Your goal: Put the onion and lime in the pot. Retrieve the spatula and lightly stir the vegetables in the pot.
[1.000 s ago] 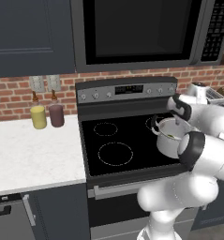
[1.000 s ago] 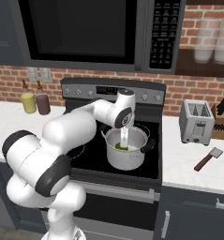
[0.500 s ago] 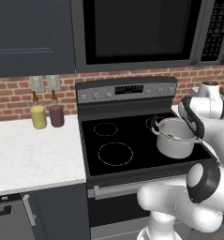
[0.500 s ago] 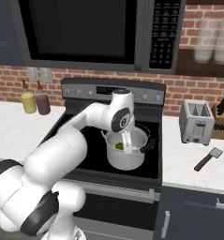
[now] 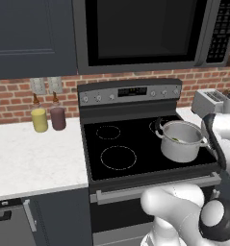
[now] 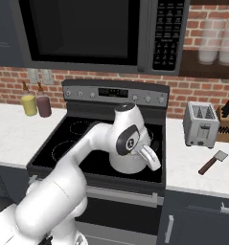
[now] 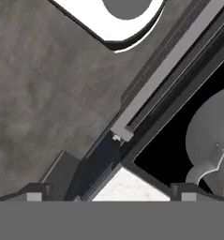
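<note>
Jaws spread wide and empty on the gripper [image 7: 108,197], which looks down past the stove's front edge. The pot [image 5: 180,140] sits on the stove's near right burner, something green inside it, probably the lime. The spatula [image 6: 212,162] lies on the right counter near the toaster [image 6: 201,124]. It looks light and stiff, its handle the best place to pinch. Open counter surrounds it; the counter's near edge is close.

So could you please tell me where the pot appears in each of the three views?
Left base view: pot at right of centre, on the stove's front right burner.
Right base view: centre, largely hidden behind the arm's wrist, lower body showing.
Hand view: right edge, a grey rounded shape, probably the pot.
Shared landmark: the black stove top under it.
</note>
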Robot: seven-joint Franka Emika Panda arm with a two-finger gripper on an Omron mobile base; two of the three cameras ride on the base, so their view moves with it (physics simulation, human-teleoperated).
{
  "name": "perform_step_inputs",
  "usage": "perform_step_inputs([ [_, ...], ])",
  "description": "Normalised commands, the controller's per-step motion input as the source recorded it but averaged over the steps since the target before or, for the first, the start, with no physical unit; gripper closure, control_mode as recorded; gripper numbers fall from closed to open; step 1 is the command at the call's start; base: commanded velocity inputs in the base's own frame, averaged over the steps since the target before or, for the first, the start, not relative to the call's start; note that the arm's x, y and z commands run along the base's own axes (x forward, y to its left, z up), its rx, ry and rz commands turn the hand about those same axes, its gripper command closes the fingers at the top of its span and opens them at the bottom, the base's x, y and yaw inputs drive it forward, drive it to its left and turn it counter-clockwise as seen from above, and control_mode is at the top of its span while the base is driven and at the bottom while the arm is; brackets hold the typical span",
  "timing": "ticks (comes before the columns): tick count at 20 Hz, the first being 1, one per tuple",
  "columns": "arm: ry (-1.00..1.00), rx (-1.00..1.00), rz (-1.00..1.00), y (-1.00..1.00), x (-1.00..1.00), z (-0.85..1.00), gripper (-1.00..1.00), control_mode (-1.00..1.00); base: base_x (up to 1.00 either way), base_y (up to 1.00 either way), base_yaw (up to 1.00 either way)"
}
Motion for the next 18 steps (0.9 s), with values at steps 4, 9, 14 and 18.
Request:
perform_step_inputs([
  [4,0.00,0.01,0.15,-0.67,-0.03,0.00,-1.00,-1.00,0.00,0.00,0.00],
  [9,0.02,0.08,0.11,-0.65,0.01,0.01,-1.00,-1.00,0.00,0.00,0.00],
  [14,0.12,0.08,0.10,-0.59,0.18,0.00,-1.00,-1.00,0.00,0.00,0.00],
  [18,0.08,0.06,0.07,-0.51,0.19,-0.02,-1.00,-1.00,0.00,0.00,0.00],
])
